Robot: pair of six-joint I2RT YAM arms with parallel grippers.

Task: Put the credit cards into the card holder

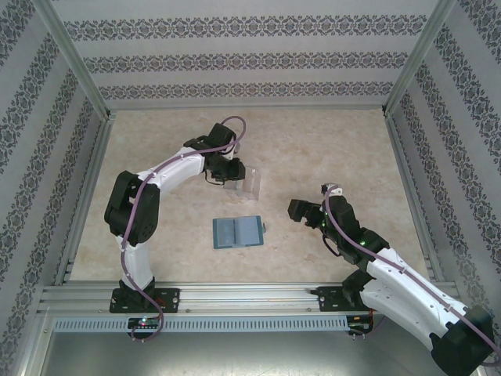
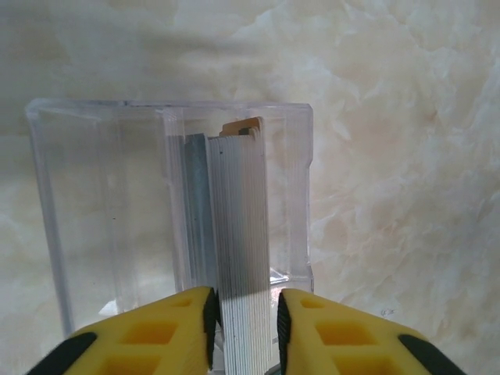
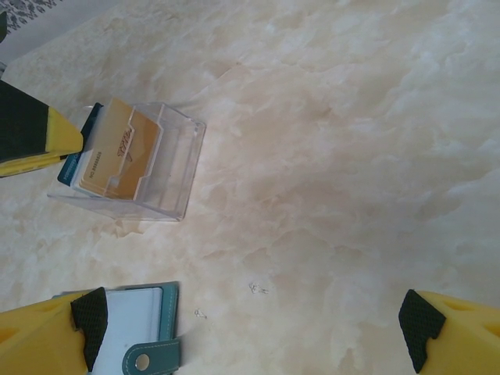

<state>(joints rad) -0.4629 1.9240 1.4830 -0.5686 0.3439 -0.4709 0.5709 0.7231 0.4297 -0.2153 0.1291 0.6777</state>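
Observation:
A stack of credit cards [image 2: 238, 219] stands on edge in a clear plastic case [image 2: 94, 195]. My left gripper [image 2: 244, 301] straddles the near end of the stack, its yellow fingers closed in on both faces. From the right wrist view an orange-tan card [image 3: 125, 152] fronts the stack, with a left finger [image 3: 31, 129] beside it. The teal card holder [image 1: 237, 232] lies open flat on the table in front of the case, its snap tab [image 3: 144, 361] pointing right. My right gripper [image 1: 300, 210] hovers open to the right of the card holder, nothing between its fingers [image 3: 90, 320].
The clear case [image 1: 252, 184] stands near the table's middle, just behind the card holder. Patterned walls and metal posts [image 1: 78, 70] fence the marble table on three sides. A metal rail [image 1: 250, 298] runs along the near edge.

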